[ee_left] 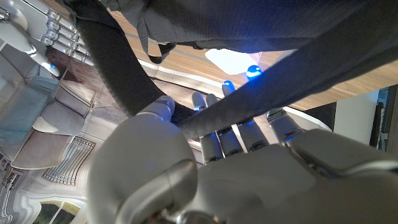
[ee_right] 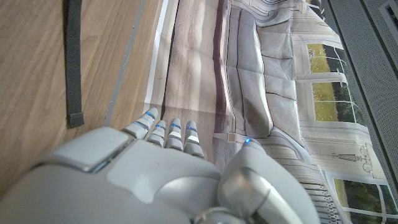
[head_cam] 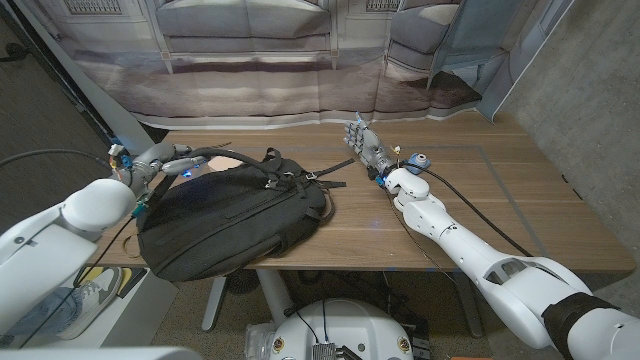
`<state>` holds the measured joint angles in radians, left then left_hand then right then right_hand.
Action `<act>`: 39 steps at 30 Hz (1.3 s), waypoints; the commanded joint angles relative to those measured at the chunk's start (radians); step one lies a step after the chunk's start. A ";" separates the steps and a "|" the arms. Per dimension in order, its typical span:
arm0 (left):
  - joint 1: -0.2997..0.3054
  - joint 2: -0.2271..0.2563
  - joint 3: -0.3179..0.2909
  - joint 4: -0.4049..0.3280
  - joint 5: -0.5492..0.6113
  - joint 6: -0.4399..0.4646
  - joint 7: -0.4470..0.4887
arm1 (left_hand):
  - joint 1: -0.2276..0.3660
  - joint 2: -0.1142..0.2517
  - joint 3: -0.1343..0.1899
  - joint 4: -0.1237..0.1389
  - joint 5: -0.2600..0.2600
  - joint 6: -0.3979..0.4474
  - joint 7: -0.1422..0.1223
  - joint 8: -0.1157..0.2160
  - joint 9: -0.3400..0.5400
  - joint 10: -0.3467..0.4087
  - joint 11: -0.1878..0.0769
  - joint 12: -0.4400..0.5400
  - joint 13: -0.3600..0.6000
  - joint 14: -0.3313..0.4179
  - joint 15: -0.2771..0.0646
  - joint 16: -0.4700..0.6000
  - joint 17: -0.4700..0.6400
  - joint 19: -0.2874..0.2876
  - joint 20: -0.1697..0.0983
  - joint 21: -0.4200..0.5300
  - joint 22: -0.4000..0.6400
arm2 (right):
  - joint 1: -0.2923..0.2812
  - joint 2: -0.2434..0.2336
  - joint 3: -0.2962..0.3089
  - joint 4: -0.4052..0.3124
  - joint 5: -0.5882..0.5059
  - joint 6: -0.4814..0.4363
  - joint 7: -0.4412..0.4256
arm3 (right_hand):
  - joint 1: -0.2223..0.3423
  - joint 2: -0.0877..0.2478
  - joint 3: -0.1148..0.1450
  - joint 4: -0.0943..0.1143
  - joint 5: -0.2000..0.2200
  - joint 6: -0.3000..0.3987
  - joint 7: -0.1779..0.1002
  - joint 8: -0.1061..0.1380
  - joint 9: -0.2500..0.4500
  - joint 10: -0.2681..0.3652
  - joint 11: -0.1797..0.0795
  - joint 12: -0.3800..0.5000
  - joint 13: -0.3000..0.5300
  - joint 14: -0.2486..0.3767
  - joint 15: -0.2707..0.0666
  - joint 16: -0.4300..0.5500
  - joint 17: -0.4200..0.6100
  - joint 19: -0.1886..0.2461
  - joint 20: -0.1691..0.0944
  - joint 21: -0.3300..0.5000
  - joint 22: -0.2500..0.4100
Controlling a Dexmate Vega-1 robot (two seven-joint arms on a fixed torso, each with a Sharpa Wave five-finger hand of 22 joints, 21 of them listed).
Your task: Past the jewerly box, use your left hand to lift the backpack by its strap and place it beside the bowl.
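Backpack (head_cam: 235, 215) is lying on the wooden table (head_cam: 480, 215), w/ its long side running from just by the left hand (head_cam: 160, 160) out toward the right hand (head_cam: 368, 145). Going left to right: the left hand is sitting at the bag's far-left edge, and the strap (head_cam: 215, 155) is looping right over it. In the left wrist view the strap (ee_left: 261, 93) is crossing the fingers (ee_left: 239, 134), w/ the thumb coming up on the other side, so the hand is looking hooked on the strap, not just touching it. Next, the bag's body is spreading away to the hand's right. A loose thin strap end (head_cam: 338, 166) is pointing on toward the right hand, which is standing apart from the bag, fingers stretched out level, holding nothing. So the left hand is much the nearer one. No bowl or jewelry box is showing, so I can't tell which way the bag needs to go.
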<state>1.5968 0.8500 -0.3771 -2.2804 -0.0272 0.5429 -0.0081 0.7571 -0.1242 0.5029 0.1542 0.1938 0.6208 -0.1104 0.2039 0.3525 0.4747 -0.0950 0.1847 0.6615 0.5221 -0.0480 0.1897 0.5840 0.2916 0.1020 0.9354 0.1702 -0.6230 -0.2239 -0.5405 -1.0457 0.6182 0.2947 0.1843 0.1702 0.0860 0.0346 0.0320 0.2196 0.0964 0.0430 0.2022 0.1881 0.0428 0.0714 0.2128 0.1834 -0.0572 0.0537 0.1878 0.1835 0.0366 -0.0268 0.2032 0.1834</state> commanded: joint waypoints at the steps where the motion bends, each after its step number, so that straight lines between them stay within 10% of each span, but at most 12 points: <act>1: 0.010 0.004 -0.013 -0.013 -0.020 0.019 -0.021 | -0.034 -0.009 -0.020 -0.002 0.005 -0.047 -0.007 -0.012 -0.005 -0.043 0.001 -0.008 -0.021 -0.045 0.015 -0.007 -0.022 -0.028 0.019 -0.030 0.003 | 0.005 0.001 0.002 0.008 0.002 0.006 0.008 | 0.007 0.003 -0.004 0.004 0.002 0.006 -0.004 -0.005 0.002 -0.001 0.003 0.003 0.005 0.001 0.004 0.001 0.003 0.005 -0.007 0.001 0.004; 11: 0.002 0.050 -0.010 -0.025 -0.035 0.083 -0.061 | -0.212 -0.071 -0.188 -0.011 0.046 -0.223 0.017 -0.022 -0.046 -0.209 0.043 -0.005 -0.115 -0.229 0.064 -0.009 -0.116 -0.112 0.095 -0.153 0.004 | 0.001 -0.001 0.003 0.006 0.004 0.008 0.012 | 0.007 0.003 -0.004 0.003 0.002 0.007 -0.005 -0.005 0.002 -0.001 0.004 0.003 0.005 0.000 0.003 0.000 0.003 0.005 -0.007 0.001 0.004; 25: -0.006 0.097 0.002 -0.041 -0.047 0.162 -0.072 | -0.298 -0.059 -0.453 -0.066 0.110 -0.554 0.072 -0.031 -0.129 -0.439 0.092 -0.003 -0.260 -0.487 0.123 -0.009 -0.262 -0.257 0.113 -0.353 0.007 | -0.005 -0.005 0.003 -0.005 0.005 0.000 0.007 | 0.008 0.003 -0.005 0.003 0.001 0.006 -0.005 -0.005 0.002 -0.001 0.004 0.003 0.005 0.000 0.002 0.000 0.003 0.005 -0.007 0.001 0.004; 39: -0.021 0.117 0.009 -0.051 -0.051 0.172 -0.069 | -0.295 -0.049 -0.484 -0.074 0.121 -0.583 0.067 -0.017 -0.141 -0.455 0.089 0.005 -0.287 -0.500 0.124 -0.003 -0.289 -0.272 0.112 -0.382 0.008 | -0.015 -0.012 0.007 -0.019 0.007 0.003 0.004 | 0.008 0.002 -0.006 0.003 0.001 0.006 -0.006 -0.005 0.002 0.000 0.004 0.003 0.005 0.001 0.005 0.001 0.003 0.005 -0.006 0.001 0.004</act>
<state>1.5857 0.9443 -0.3744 -2.3206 -0.0779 0.6938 -0.0794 0.4609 -0.1786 0.0272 0.0779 0.3071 0.0302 -0.0412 0.1778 0.2122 0.0200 -0.0002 0.1821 0.3754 0.0247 0.0714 0.1816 0.2968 0.0274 0.2124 0.5582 0.1748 -0.6314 -0.2318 -0.5360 -1.0562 0.6231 0.2991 0.1929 0.1702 0.0860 0.0346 0.0321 0.2196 0.0964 0.0430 0.2022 0.1880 0.0428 0.0714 0.2128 0.1834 -0.0572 0.0537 0.1878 0.1836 0.0366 -0.0268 0.2032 0.1834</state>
